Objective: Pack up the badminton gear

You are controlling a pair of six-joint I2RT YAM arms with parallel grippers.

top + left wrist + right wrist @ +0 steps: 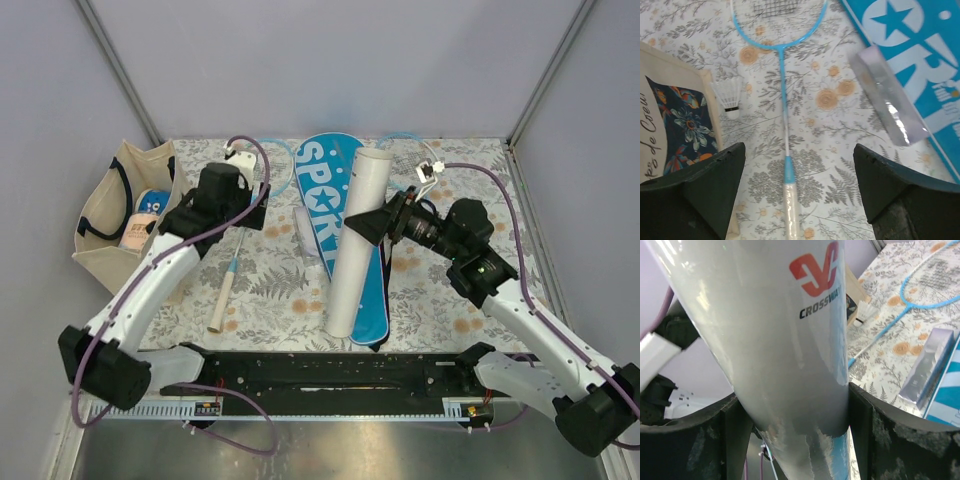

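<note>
The right gripper (797,415) is clamped on the white tube (780,340). Its two fingers (865,430) press the tube's sides, and the tube fills the whole gap between them. The tube bears a red logo. In the top view it slants across the blue "SPORT" cover (322,185), reaching away from the gripper on both sides.

The left gripper (799,152) stands wide open with nothing between its fingers (700,200), above the floral tablecloth (830,165). Below the gap lies a light-blue racket (782,100), its white handle nearest the gripper and its strung head farthest ahead. A white shuttlecock (729,95) lies ahead, toward the finger on the left of the wrist view, just beside a printed tote bag (675,115). Ahead on the other side, a clear plastic box (887,97) lies at the cover's edge.
</note>
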